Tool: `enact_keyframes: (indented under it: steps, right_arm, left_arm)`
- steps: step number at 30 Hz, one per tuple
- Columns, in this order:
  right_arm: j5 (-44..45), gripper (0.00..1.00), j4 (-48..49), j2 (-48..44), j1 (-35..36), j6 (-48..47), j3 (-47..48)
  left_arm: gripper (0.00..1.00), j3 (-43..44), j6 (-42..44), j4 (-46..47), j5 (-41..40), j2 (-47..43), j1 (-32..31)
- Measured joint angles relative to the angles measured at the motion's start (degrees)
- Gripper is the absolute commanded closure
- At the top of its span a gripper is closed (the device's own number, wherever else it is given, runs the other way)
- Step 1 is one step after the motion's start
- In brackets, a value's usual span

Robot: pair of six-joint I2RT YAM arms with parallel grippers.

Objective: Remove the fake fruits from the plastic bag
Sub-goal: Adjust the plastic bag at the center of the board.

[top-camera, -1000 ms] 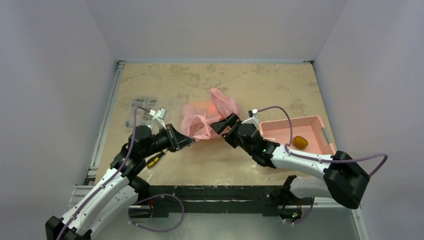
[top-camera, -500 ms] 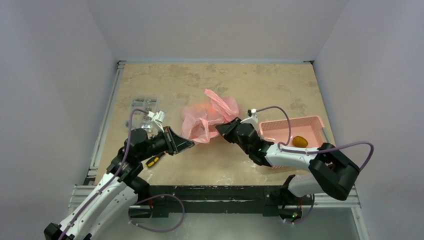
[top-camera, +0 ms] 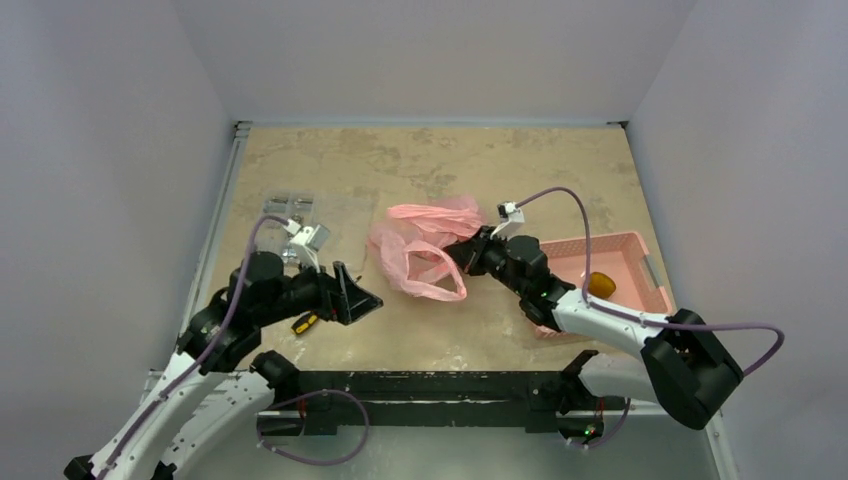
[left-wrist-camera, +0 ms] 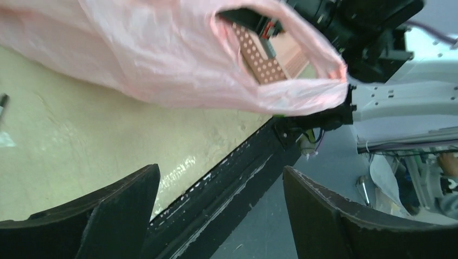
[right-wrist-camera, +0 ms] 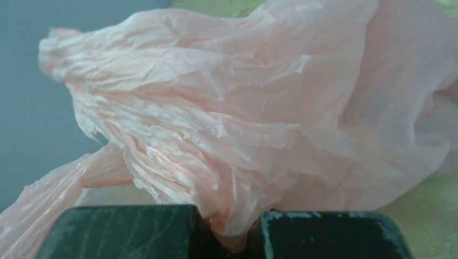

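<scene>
The right gripper is clenched on a fold of the thin crinkly translucent pink plastic bag lying mid-table, apparently to anchor it, while the left gripper, jaws spread and empty, hangs apart at its near-left, facing the loop handle.

Mottled beige table: pink plastic bag slumped mid-table, pink basket on the right side, small clear items left, yellow-black screwdriver front-left.

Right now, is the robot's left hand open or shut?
Open: the left hand has its fingers wide apart, nothing between them; the plastic bag lies beyond their tips.
</scene>
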Motion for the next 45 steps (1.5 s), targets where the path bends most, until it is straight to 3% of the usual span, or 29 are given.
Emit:
enact_keyframes:
  steps: [4, 10, 19, 27, 28, 30, 35, 37, 45]
  right_arm:
    - [-2.8, 1.00, -1.4, -1.5, 0.0, -4.1, 0.0]
    - [-6.1, 1.00, -2.0, -1.5, 0.0, -6.1, 0.0]
    - [-8.1, 1.00, -4.9, -1.5, 0.0, -5.6, 0.2]
    - [-9.7, 1.00, -11.8, -2.4, 0.0, 0.3, 5.1]
    - [-9.8, 1.00, -12.3, -2.6, 0.0, 0.7, 5.7]
    - [-9.7, 1.00, -14.8, -3.5, 0.0, 1.7, 8.3]
    - [-8.9, 1.00, -16.8, -6.4, 0.0, 3.8, 8.2]
    - [-8.3, 1.00, -17.1, -7.6, 0.0, 4.4, 6.6]
    - [0.6, 1.00, -23.9, -15.6, 0.1, 8.4, -1.0]
  left_arm:
    - [0.02, 15.6, 5.0, -6.0, -4.9, 6.7, 0.0]
    - [0.01, 29.7, 8.9, -5.9, -8.0, 21.5, 0.0]
    - [0.09, 26.2, 10.3, 0.0, 0.1, 40.7, 0.0]
    - [0.11, 24.2, 7.2, 3.8, 2.5, 43.6, -4.2]
    - [0.15, 24.2, 6.8, 4.0, 2.1, 43.9, -5.3]
    - [0.32, 24.2, 6.3, 4.0, 0.7, 44.5, -6.9]
    - [0.86, 23.7, 6.3, 2.9, -7.8, 46.5, -7.8]
    - [1.00, 22.8, 6.8, 3.5, -11.9, 46.8, -7.6]
    - [1.00, 11.9, 5.8, 12.2, -23.4, 37.6, -3.0]
